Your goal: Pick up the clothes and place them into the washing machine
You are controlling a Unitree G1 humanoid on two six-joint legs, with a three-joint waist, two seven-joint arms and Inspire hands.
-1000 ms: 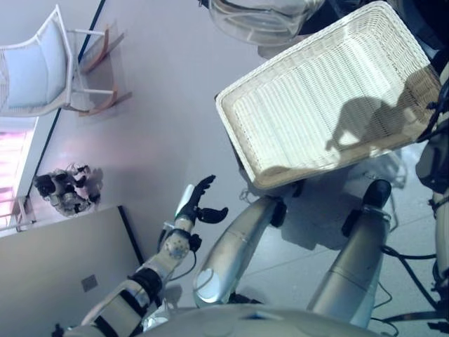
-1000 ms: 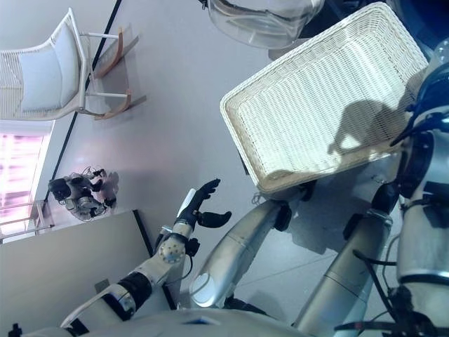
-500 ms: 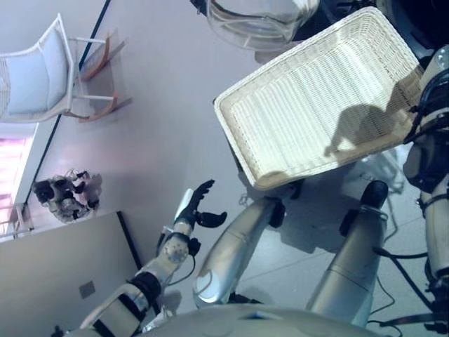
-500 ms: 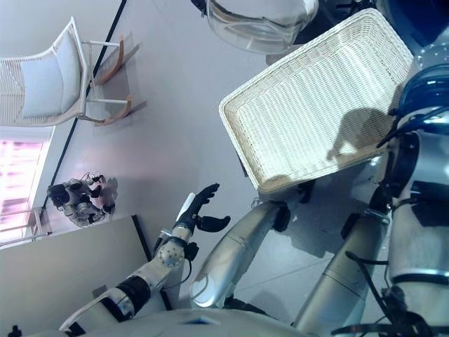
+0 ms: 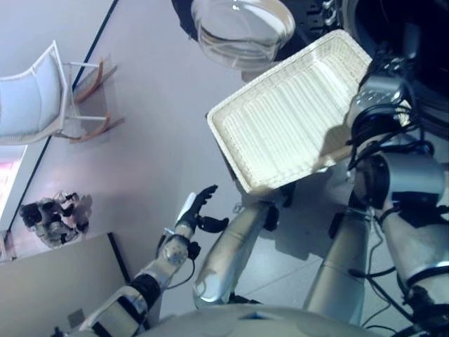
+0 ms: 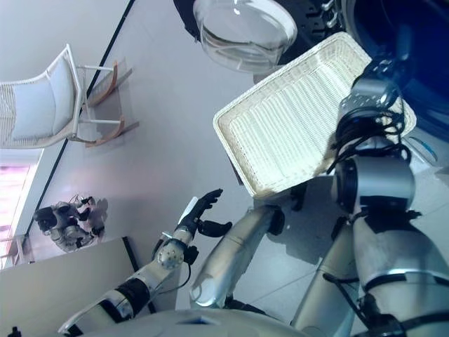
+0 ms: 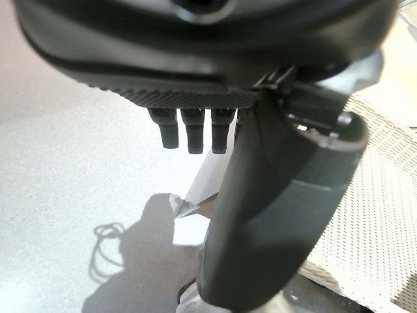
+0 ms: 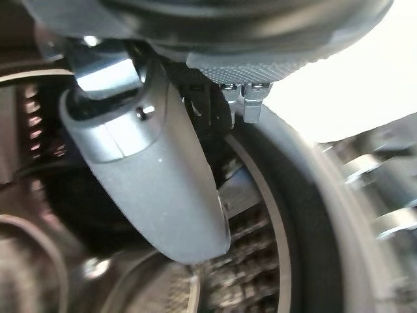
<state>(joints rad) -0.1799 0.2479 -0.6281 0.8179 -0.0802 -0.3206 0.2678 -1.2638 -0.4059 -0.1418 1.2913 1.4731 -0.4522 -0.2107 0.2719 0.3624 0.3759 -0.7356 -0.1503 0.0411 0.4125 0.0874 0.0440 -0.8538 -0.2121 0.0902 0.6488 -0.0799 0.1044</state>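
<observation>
The white wicker basket (image 5: pixel 280 126) is empty and lies tilted beside the washing machine (image 5: pixel 400 21). My right arm reaches past the basket's far corner. My right hand (image 6: pixel 379 69) is at the machine's dark opening. In the right wrist view my right hand (image 8: pixel 156 163) has its thumb and fingers straight and holds nothing, with the perforated drum (image 8: pixel 247 248) just past them. My left hand (image 5: pixel 198 210) hangs open and empty over the floor, to the left of the basket. It also shows in the left wrist view (image 7: pixel 273 195), with the basket's rim (image 7: pixel 384 215) beyond it.
The machine's round glass door (image 5: pixel 242 31) stands open above the basket. A white chair (image 5: pixel 35 105) stands at the far left. A small dark device (image 5: pixel 49 219) sits on the floor. A grey panel (image 5: pixel 56 288) lies at the lower left.
The camera has shifted toward the machine. My right arm has moved further into view and reached to the machine's opening. My left hand has hardly moved.
</observation>
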